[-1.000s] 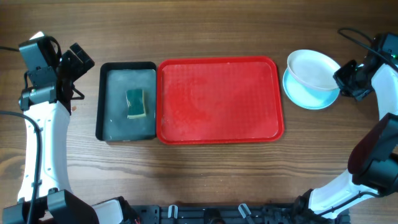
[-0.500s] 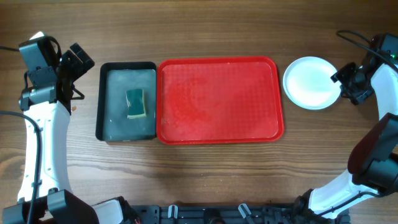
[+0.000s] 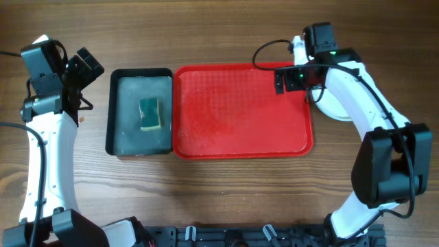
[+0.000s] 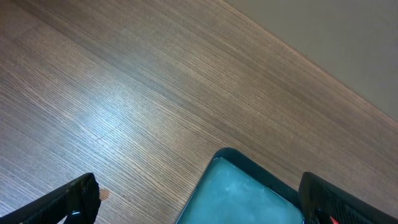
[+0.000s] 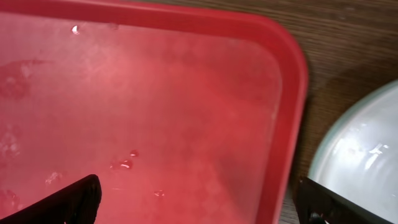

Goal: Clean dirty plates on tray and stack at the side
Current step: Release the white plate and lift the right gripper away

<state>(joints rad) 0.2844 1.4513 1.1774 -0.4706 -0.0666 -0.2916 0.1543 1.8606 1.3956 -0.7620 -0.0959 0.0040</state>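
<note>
Overhead: tray (image 3: 240,123) bare, plates (image 3: 328,104) stacked just right of it, so the job looks finished; right gripper (image 3: 291,77) hovers over tray's far right corner. Left wrist: left gripper (image 4: 199,196) idles well left of tray, fingers apart, empty. Right wrist: fingers apart, empty, above tray's rim

Left arm (image 3: 42,158): white shells on the long links, black joints and a black wrist block at the far end.
Right arm (image 3: 357,92): same white-and-black build (a small green light glows on its wrist).
Cables (image 3: 269,49): thin, black, looping off the right wrist; another runs by the left arm.
Fingertips (image 4: 78,198): matte black, blunt-ended, in both wrist views.
Base (image 3: 226,237): black rail along the near edge.
</note>
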